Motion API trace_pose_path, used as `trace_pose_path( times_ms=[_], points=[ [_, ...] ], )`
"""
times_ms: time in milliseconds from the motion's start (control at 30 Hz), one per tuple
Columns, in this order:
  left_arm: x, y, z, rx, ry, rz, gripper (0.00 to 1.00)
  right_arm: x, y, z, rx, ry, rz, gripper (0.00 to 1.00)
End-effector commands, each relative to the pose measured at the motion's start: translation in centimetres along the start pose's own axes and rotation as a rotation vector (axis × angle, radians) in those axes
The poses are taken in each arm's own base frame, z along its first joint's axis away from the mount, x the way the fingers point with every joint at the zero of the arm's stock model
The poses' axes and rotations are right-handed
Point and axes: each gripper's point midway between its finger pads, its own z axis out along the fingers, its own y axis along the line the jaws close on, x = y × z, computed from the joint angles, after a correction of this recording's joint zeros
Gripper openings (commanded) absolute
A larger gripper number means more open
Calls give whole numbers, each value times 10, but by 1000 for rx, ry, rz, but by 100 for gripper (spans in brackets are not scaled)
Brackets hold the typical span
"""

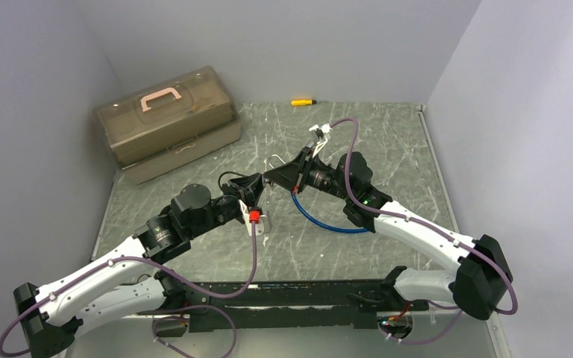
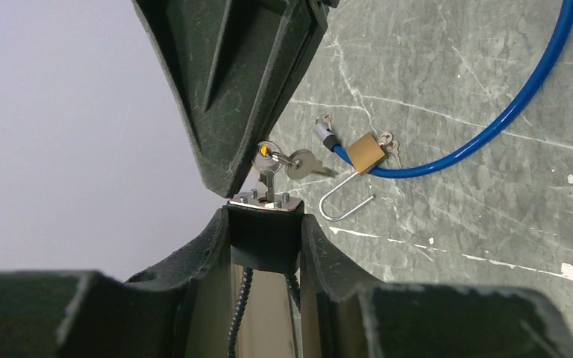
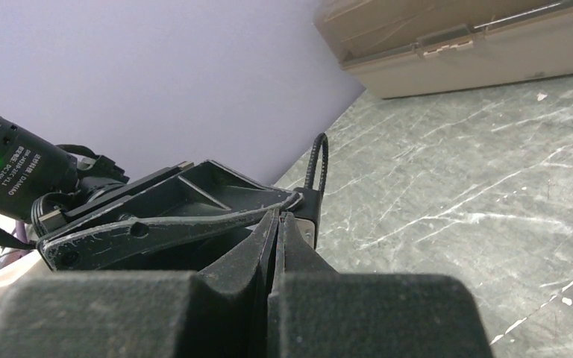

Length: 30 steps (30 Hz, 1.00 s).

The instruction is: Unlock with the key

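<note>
Left pincer (image 2: 265,221) clamps small black padlock body (image 2: 265,250) above grey marbled desk (image 2: 455,97); right pincer (image 1: 274,177) is shut beside flat silver key (image 2: 267,171) seated in its keyway. We would twist about key's axis only, lock braced.

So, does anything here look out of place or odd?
One thing: a brass padlock lies on the table against the blue cable, its shackle swung open, nobody touching it. Meanwhile the left gripper clamps a different black lock and the right gripper is shut beside a key stuck in its top.
</note>
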Motion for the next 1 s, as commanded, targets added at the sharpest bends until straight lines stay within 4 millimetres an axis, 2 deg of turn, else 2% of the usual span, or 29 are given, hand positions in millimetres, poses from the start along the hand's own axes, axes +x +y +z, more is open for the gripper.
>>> trace_pose_path(
  times_ms=[0,533,767,867,967],
  points=[
    [-36,18,3,-48,-146,-6,0,-8,22,7,-51,-10,-53,0],
    [-50,36,-5,-107,-191,-29,0,-7,15,6,-33,-17,-38,0],
    [-36,18,-1,-60,-145,-52,0,-17,23,10,-40,-9,-67,0],
    [-29,7,0,-20,-122,-68,0,-30,29,5,-25,-21,-111,17],
    [-27,6,0,-18,-113,-77,0,-56,31,-4,21,-64,-177,28]
  ],
)
